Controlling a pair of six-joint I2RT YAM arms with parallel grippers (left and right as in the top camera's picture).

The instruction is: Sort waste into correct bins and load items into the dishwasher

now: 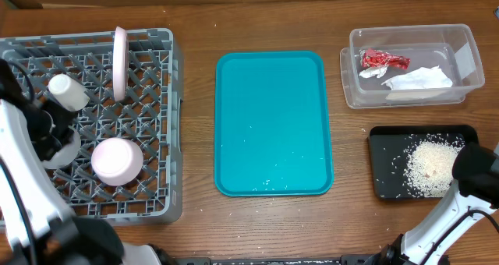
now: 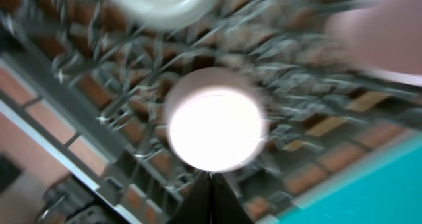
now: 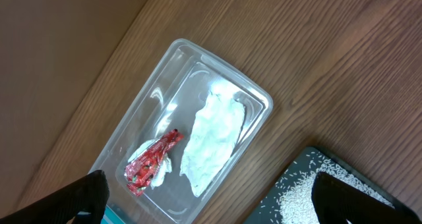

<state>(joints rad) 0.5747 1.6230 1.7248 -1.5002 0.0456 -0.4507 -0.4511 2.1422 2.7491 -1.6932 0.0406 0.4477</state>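
The grey dish rack (image 1: pixel 160 125) at the left holds an upright plate (image 1: pixel 120 62), a small cup (image 1: pixel 69 92) and an upturned bowl (image 1: pixel 117 160). My left arm hangs over the rack's left side. In the blurred left wrist view my left gripper (image 2: pixel 210 178) is shut and empty, its tips just short of a round white dish (image 2: pixel 214 128). The clear tub (image 1: pixel 460 43) holds the red wrapper (image 1: pixel 383 60) and the white napkin (image 1: pixel 421 79). Rice (image 1: pixel 430 167) lies in the black tray (image 1: pixel 386 140). My right gripper (image 3: pixel 217 201) hangs open above the tub (image 3: pixel 254 95) and the black tray (image 3: pixel 290 184), holding nothing.
A teal serving tray (image 1: pixel 273 125) lies between the rack and the bins, with a few specks near its front edge. A second white dish (image 2: pixel 158 3) shows blurred at the top of the left wrist view. Bare wood table surrounds everything.
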